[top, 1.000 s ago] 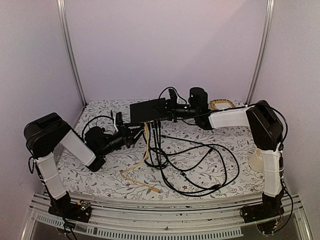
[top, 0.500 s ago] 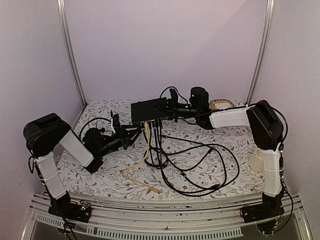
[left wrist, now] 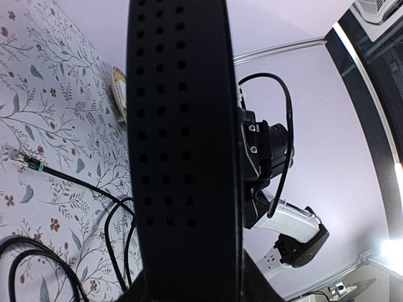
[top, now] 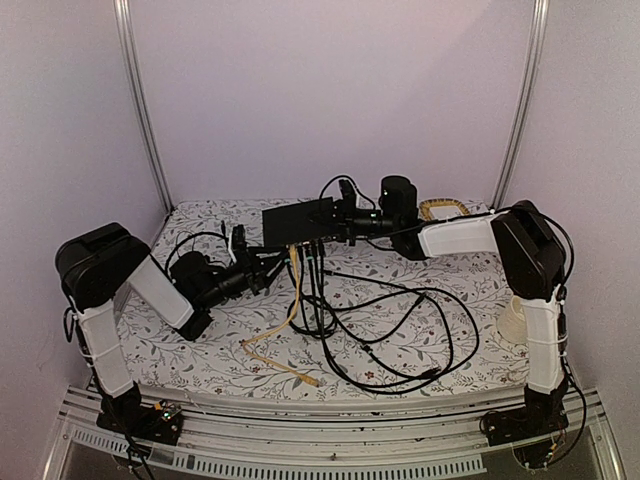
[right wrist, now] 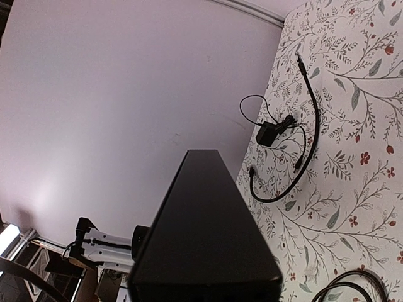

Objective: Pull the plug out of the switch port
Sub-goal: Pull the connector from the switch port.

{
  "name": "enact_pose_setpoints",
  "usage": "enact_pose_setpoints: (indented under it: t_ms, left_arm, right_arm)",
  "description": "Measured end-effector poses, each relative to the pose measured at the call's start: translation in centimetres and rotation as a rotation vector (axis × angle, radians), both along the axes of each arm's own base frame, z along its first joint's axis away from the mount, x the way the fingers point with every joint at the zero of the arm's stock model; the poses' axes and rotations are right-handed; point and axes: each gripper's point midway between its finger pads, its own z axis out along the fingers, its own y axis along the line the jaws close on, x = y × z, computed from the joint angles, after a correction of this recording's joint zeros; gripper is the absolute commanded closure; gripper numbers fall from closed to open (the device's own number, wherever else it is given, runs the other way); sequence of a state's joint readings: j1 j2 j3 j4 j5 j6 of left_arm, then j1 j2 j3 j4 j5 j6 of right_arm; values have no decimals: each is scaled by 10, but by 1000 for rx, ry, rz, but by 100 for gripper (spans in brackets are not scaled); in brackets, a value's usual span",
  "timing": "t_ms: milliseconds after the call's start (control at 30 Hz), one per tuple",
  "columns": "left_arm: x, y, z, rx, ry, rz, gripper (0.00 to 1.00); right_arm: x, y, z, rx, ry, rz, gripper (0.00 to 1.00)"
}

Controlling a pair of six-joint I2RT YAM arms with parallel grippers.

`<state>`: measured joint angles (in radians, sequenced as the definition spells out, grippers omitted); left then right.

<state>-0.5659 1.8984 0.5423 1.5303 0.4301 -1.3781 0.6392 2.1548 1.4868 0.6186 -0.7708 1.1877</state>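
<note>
The switch (top: 298, 220), a flat black box, is held up in the air above the flowered mat. My right gripper (top: 341, 226) is shut on its right end, and in the right wrist view the box (right wrist: 208, 245) runs straight out from the jaws. Cables with their plugs (top: 308, 247) leave its front edge, a yellow cable (top: 290, 300) among black ones. I cannot pick out one single plug. My left gripper (top: 281, 256) is at the box's front left corner. The left wrist view is filled by a perforated face of the switch (left wrist: 179, 157), which hides the fingertips.
Loops of black cable (top: 400, 330) spread over the mat's middle and right. A loose plug end (left wrist: 25, 162) lies on the mat. A small black adapter with its lead (right wrist: 272, 132) lies near the wall. A cream cup (top: 512, 320) stands at the right edge.
My left arm's elbow has swung slightly right and upward while its gripper stayed by the switch's front left corner. The right arm and the switch have hardly moved.
</note>
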Motion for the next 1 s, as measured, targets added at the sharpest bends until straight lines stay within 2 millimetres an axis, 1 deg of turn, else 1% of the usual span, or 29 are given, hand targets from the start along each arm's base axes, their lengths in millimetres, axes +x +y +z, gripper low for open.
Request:
enact_pose_setpoints:
  t_ms: [167, 567, 900, 1000]
  left_arm:
    - [1, 2, -1, 0, 4, 2, 67]
    - [6, 1, -2, -4, 7, 1, 70]
    - [8, 0, 1, -13, 8, -4, 76]
    - [8, 0, 1, -14, 7, -7, 82]
  right_arm:
    - [1, 0, -5, -5, 9, 0, 98]
    - [1, 0, -5, -4, 7, -1, 98]
    - [2, -1, -5, -4, 7, -3, 98]
    - [2, -1, -5, -4, 7, -4, 98]
